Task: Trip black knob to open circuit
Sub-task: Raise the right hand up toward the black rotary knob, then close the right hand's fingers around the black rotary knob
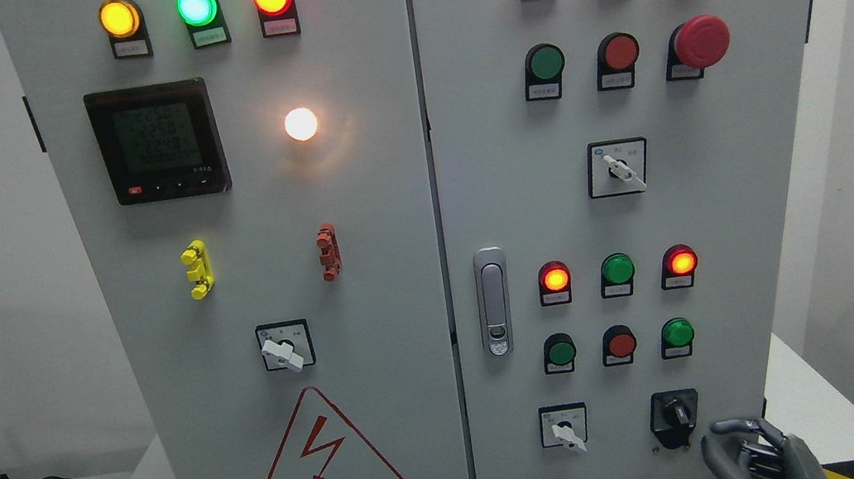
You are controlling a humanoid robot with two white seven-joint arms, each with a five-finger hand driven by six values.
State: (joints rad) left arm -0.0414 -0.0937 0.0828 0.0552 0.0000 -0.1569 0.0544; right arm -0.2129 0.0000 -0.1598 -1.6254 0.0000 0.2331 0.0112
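Observation:
The black knob (675,413) sits on a black square plate at the lower right of the grey cabinet's right door (759,226), its pointer roughly upright. My right hand (745,452) rises from the bottom edge just right of and below the knob. Its grey fingers are loosely curled and hold nothing. A small gap separates the fingertips from the knob's plate. The left hand is out of sight.
A white-handled selector switch (564,427) sits left of the knob. Above are red and green buttons (621,344), lit lamps (555,278), another selector (619,167), a red mushroom stop button (702,40), and the door latch (493,301). The left door has a meter (157,140) and warning triangle (329,458).

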